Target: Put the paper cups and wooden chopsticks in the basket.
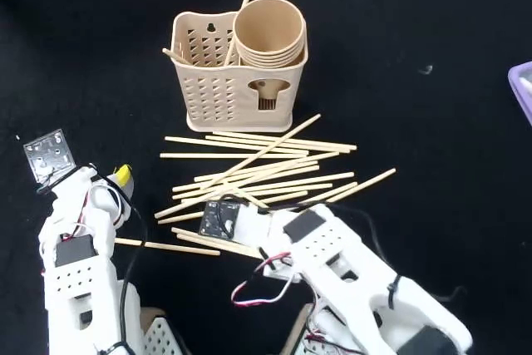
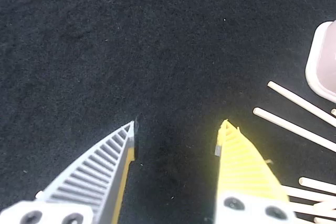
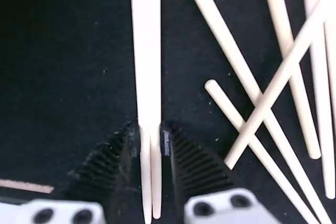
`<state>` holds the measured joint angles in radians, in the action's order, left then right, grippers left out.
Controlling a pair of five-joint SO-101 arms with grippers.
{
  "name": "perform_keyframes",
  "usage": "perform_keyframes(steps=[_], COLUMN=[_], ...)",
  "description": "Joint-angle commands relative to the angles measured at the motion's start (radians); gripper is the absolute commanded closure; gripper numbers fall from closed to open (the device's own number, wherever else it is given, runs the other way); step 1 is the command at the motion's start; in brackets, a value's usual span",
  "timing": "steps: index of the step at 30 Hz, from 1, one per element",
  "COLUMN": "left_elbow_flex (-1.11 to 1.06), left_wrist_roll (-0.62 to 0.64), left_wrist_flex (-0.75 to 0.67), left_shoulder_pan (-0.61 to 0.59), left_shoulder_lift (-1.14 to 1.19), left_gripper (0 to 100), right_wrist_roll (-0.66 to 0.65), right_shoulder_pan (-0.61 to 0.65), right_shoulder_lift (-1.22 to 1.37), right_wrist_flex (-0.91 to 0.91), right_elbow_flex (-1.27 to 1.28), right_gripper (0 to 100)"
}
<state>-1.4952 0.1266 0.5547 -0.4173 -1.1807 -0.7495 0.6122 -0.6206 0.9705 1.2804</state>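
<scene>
The beige slotted basket (image 1: 218,89) stands at the back of the black table, with a stack of paper cups (image 1: 268,29) and a few chopsticks (image 1: 239,18) inside it. Many wooden chopsticks (image 1: 258,170) lie scattered in front of it. My right gripper (image 3: 150,134) is low over the near side of the pile and shut on a pair of chopsticks (image 3: 146,51) lying side by side. My left gripper (image 2: 176,129) hangs open over bare table left of the pile, with nothing between its grey and yellow fingers. Its yellow finger (image 1: 122,175) shows in the high view.
A corner of the basket (image 2: 323,59) and some chopstick ends (image 2: 294,124) lie off to one side in the left wrist view. One stray chopstick (image 1: 166,246) rests between the two arms. A purple object (image 1: 522,85) sits at the table's right edge.
</scene>
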Motion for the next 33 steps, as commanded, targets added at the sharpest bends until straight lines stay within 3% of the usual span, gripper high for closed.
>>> perform_keyframes(steps=[1, 13, 18, 21, 29, 33], left_elbow_flex=[0.03, 0.031, 0.031, 0.031, 0.031, 0.03], left_wrist_roll=[-0.002, -0.002, -0.002, -0.002, -0.002, -0.002], left_wrist_flex=[-0.02, -0.02, -0.02, -0.02, -0.02, -0.02], left_shoulder_pan=[-0.007, -0.008, -0.008, -0.008, -0.008, -0.007], left_shoulder_lift=[-0.012, -0.012, -0.012, -0.012, -0.012, -0.012], left_gripper=[75, 75, 75, 75, 75, 75], right_wrist_roll=[-0.002, 0.002, 0.141, 0.258, 0.572, 0.657], right_shoulder_pan=[-0.005, -0.005, -0.003, -0.018, -0.048, -0.052], right_shoulder_lift=[-0.001, -0.199, -0.317, -0.352, -0.351, -0.309], right_wrist_flex=[0.064, 0.396, 0.373, 0.235, -0.4, -0.635], right_elbow_flex=[-0.111, -0.481, -0.648, -0.702, -0.648, -0.61], right_gripper=[98.8, 98.8, 98.8, 98.8, 98.7, 98.7])
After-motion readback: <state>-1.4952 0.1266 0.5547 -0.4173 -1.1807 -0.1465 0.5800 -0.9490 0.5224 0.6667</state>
